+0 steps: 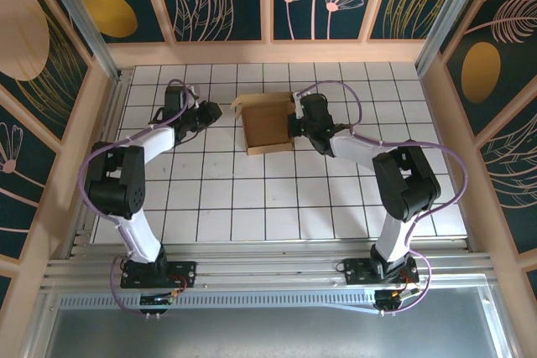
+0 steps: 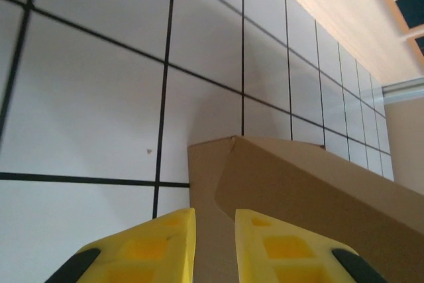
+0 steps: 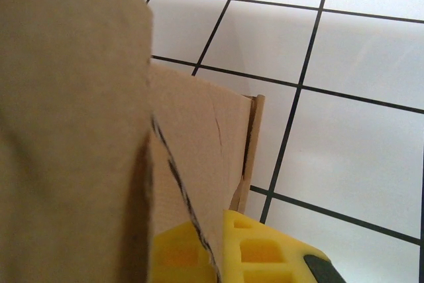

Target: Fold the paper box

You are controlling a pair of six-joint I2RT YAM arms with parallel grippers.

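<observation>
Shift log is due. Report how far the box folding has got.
Done: the brown cardboard box already stands as an open square tray with walls up. In hand: the right gripper pinches its right wall; the left gripper, open, faces a loose corner flap. Left: tucking that flap in, at least.

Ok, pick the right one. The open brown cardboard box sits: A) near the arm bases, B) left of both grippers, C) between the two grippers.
C: from above, the brown cardboard box has the left gripper at its left side and the right gripper at its right wall.
</observation>
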